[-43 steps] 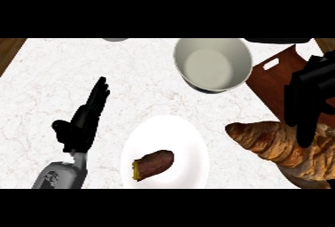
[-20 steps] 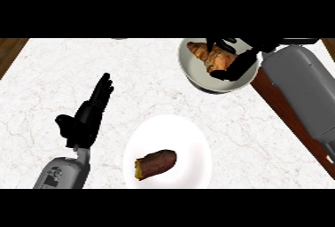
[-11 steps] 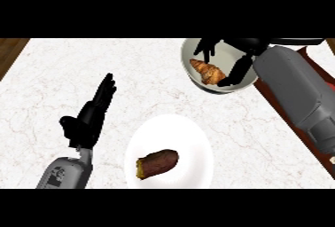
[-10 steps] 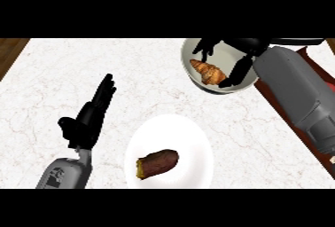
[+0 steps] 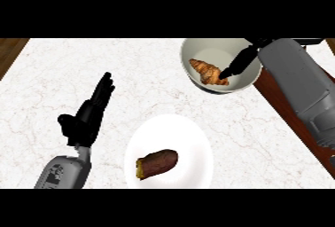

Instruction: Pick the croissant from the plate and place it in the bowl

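Note:
The golden-brown croissant (image 5: 207,72) lies inside the pale bowl (image 5: 196,46) at the upper right of the counter. My right hand (image 5: 240,63) reaches over the bowl from the right, its fingers straight and pointing down at the croissant's right end, not curled round it. A white plate (image 5: 196,142) sits at the lower middle with a dark brown piece of food (image 5: 157,162) on it. My left hand (image 5: 88,116) rests open at the left, fingers straight and pointing up and to the right.
The white marble counter (image 5: 78,66) fills most of the view. A dark wooden cutting board lies on the right side under my right forearm, and a strip of wood shows at the top left corner.
My right hand carried the croissant up into the bowl and let it go; the fingers have since straightened and drawn back slightly to the right. The left hand stayed put.

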Available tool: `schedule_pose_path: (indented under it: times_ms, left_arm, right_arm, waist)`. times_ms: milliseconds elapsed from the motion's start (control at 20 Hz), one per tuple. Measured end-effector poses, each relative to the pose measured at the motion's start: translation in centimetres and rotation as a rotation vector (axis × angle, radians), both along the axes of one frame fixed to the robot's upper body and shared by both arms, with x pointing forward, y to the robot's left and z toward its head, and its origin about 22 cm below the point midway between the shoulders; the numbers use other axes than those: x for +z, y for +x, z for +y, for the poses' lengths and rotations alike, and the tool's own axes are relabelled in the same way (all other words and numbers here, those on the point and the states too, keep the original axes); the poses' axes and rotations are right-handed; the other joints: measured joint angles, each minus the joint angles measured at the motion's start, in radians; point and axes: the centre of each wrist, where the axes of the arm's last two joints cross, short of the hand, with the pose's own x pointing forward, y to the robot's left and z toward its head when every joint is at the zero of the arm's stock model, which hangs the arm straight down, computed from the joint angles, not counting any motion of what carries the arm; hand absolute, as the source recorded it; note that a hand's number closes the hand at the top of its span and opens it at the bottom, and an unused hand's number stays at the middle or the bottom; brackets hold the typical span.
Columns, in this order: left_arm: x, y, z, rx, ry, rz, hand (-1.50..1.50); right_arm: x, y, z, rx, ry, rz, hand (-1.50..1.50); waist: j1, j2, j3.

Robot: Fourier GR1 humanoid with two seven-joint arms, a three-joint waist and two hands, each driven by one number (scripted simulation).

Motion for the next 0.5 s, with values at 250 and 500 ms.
schedule_pose_path:
  times_ms: [250,500]
  left_arm:
    - [0.2,-0.2,0.0,-0.006,-0.003,-0.005,0.0]
    - [0.4,0.0,-0.3,-0.011,-0.011,-0.006,0.0]
  right_arm:
    - [1.4,0.4,-1.7,-0.059,0.084,0.089,-1.5]
    - [2.7,0.5,-4.2,-0.101,0.114,0.192,-1.5]
  waist:
    - [0.004,0.001,0.0]
    - [0.008,0.006,0.0]
